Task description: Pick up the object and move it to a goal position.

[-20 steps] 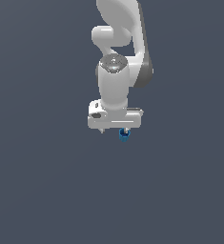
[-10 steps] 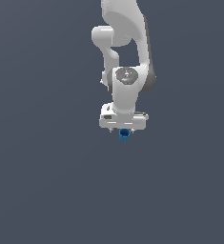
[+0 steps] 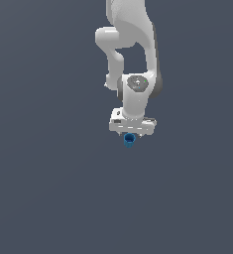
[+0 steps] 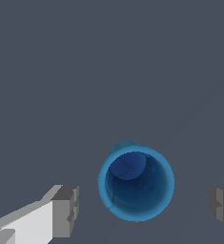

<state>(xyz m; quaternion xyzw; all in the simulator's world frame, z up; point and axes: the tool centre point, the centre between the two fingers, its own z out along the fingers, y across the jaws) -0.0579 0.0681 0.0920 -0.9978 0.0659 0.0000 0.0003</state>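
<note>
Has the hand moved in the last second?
Yes. The hand has shifted right in the exterior view, over the blue cup, which stayed put.

Two views. Exterior view: set well back and off the white jointed robot arm (image 3: 133, 59), taking in the arm from its upper links down to the white gripper (image 3: 130, 135) at its end, all against a flat dark grey-blue ground (image 3: 38, 188); arm small in frame, centred slightly toward the exterior view's right. Wrist view: mounted on the wrist, facing along the grey-tipped fingers (image 4: 66, 210), very near, straight into the open mouth of the small bright blue hollow cylinder (image 4: 136, 183). Shared by both: that cylinder (image 3: 129, 141), the fingers and the grey-blue ground (image 4: 108, 62) behind.
</note>
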